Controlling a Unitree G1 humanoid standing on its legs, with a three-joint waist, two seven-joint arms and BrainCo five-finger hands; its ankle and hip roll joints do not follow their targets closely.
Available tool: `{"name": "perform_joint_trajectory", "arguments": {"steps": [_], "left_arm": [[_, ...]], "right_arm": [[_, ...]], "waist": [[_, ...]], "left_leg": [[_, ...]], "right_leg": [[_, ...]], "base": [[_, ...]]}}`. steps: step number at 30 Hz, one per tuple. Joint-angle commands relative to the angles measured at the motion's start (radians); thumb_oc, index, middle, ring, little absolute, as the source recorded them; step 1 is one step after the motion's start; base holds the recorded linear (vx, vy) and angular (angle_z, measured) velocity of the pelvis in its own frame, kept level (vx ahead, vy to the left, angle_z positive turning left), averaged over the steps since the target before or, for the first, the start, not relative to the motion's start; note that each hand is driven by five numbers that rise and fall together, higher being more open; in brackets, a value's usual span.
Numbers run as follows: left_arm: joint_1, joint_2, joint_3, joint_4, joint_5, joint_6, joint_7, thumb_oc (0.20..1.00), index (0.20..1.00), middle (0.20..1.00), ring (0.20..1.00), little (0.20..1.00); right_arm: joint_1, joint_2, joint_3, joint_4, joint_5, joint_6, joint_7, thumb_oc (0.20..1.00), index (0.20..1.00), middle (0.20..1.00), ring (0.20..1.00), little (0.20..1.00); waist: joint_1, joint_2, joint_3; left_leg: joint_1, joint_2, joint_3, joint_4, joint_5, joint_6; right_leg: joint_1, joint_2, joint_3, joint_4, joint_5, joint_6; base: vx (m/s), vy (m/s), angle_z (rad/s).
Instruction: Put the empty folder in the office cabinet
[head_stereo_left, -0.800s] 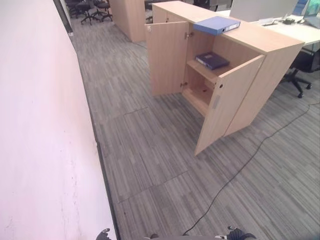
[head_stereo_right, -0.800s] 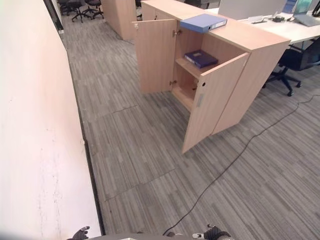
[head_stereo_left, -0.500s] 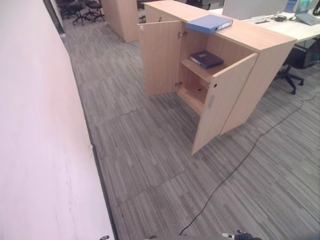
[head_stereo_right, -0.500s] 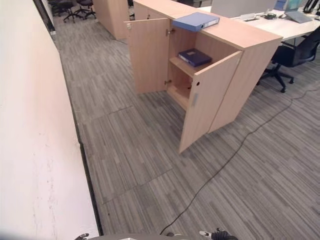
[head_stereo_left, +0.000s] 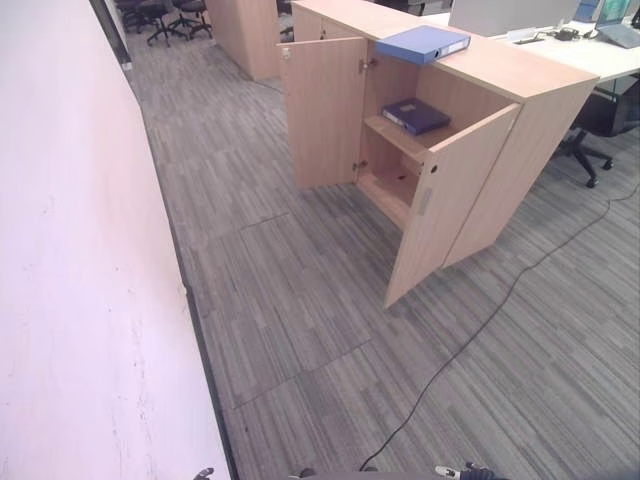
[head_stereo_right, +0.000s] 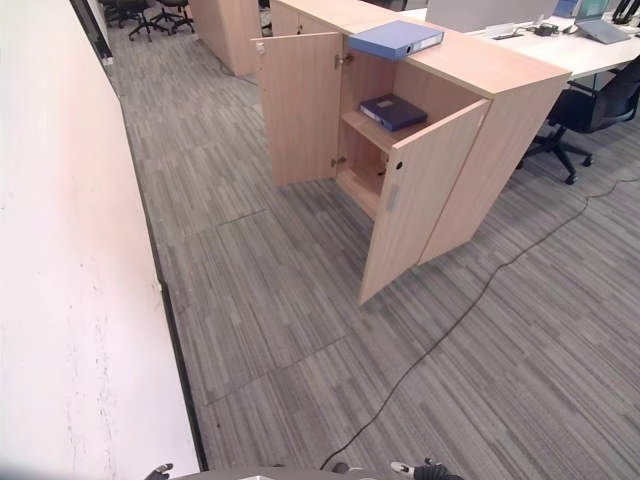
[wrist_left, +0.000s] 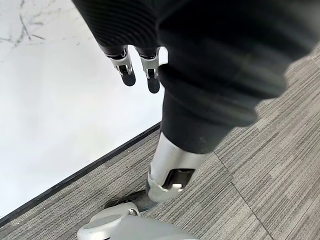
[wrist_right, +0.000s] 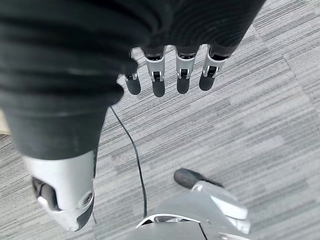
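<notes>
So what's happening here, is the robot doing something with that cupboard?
Nothing is being handled yet. The robot stands back from the office cabinet, whose two doors are open. A light blue folder lies on top of it, and a dark blue folder lies on the upper shelf inside. The left hand and right hand hang open over the carpet, holding nothing.

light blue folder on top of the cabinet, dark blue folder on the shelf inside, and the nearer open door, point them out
light blue folder (head_stereo_left: 420, 43), left eye view, its flat cover
dark blue folder (head_stereo_left: 415, 114), left eye view, its top cover
nearer open door (head_stereo_right: 410, 195), right eye view, middle of its panel
</notes>
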Motion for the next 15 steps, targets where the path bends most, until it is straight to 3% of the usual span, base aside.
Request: {"name": "perform_joint_trajectory", "arguments": {"steps": [1,15], "left_arm": [[-0.022,-0.008,0.022,0.007,-0.035,-0.019,0.013,1.0,1.0,1.0,1.0,1.0],[-0.018,-0.03,0.002,0.074,-0.049,0.004,-0.063,1.0,1.0,1.0,1.0,1.0]], "right_arm": [[-0.033,0.018,0.02,0.059,0.059,-0.008,-0.002,1.0,1.0,1.0,1.0,1.0],[-0.039,0.018,0.051,0.03,0.0,-0.007,-0.017,1.0,1.0,1.0,1.0,1.0]], "waist": [[0.004,-0.052,-0.016],[-0.005,-0.039,-0.018]], "left_leg": [[0.021,-0.027,0.006,-0.044,-0.034,-0.039],[0.03,-0.025,0.013,-0.044,-0.039,-0.037]], "right_leg": [[0.08,-0.043,-0.022,-0.129,0.106,0.102],[0.082,-0.039,-0.012,-0.129,0.107,0.1]], "base": [[0.0,0.0,0.0],[0.0,0.003,-0.01]]}}
